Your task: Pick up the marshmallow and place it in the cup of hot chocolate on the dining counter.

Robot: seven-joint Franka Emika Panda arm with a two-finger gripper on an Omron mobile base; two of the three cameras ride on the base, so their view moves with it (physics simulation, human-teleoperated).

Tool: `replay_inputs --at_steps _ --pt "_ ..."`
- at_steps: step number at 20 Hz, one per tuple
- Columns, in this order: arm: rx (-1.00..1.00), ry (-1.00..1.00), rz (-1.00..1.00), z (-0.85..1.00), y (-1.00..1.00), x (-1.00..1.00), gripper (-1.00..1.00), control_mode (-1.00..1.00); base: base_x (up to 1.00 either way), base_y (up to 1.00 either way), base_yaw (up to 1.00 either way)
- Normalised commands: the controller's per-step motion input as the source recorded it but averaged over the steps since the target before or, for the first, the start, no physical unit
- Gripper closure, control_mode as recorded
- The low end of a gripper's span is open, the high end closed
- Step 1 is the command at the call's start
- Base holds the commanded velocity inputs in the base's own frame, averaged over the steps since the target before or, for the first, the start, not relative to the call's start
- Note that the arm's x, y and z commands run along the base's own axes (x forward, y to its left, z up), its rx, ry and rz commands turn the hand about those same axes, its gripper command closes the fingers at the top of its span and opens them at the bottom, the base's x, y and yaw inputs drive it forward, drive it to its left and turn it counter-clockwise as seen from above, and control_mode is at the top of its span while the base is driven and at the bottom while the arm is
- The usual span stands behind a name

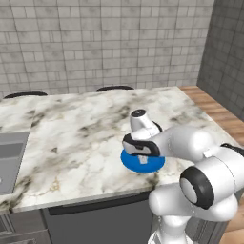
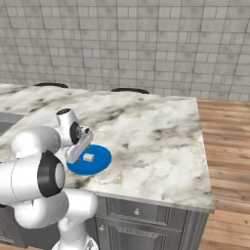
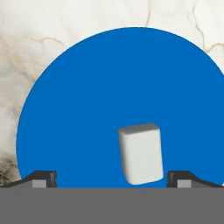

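The marshmallow (image 3: 140, 153) (image 2: 88, 157), a small white block, lies on a round blue plate (image 3: 87, 100) (image 2: 97, 161) (image 1: 140, 164) near the front edge of the dining counter (image 1: 86, 128) (image 2: 156, 136). My gripper (image 3: 113, 179) (image 2: 78, 151) hangs open just above the plate, pointing down. In the hand view the marshmallow sits between the two dark fingertips (image 3: 41, 178), nearer the right one, untouched. The cup of hot chocolate is out of view.
Two black stools (image 1: 114, 88) (image 2: 129, 90) stand behind the counter's far edge against a grey tiled wall. A grey sink or inset (image 1: 9, 159) lies at the counter's left. Wooden floor (image 2: 227, 146) runs to the right.
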Motion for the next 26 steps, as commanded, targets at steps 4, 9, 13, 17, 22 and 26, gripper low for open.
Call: replay_inputs --at_steps 4,9,13,17,22,26 --pt "0.0 0.0 0.0 -0.19 0.0 0.19 -1.0 -1.0 0.0 0.0 0.0" --pt "0.0 0.01 0.0 -0.19 0.0 0.22 -1.0 -1.0 0.0 0.0 0.0" --pt "0.0 0.0 0.0 -0.2 0.0 0.17 -1.0 -1.0 0.0 0.0 0.0" --pt "0.0 0.0 0.0 -0.17 0.0 0.05 -1.0 -1.0 0.0 0.0 0.0" --pt "0.0 0.0 0.0 -0.15 -0.01 0.0 -1.0 -1.0 0.0 0.0 0.0" --pt "0.0 0.0 0.0 -0.07 -0.06 0.0 -1.0 -1.0 0.0 0.0 0.0"
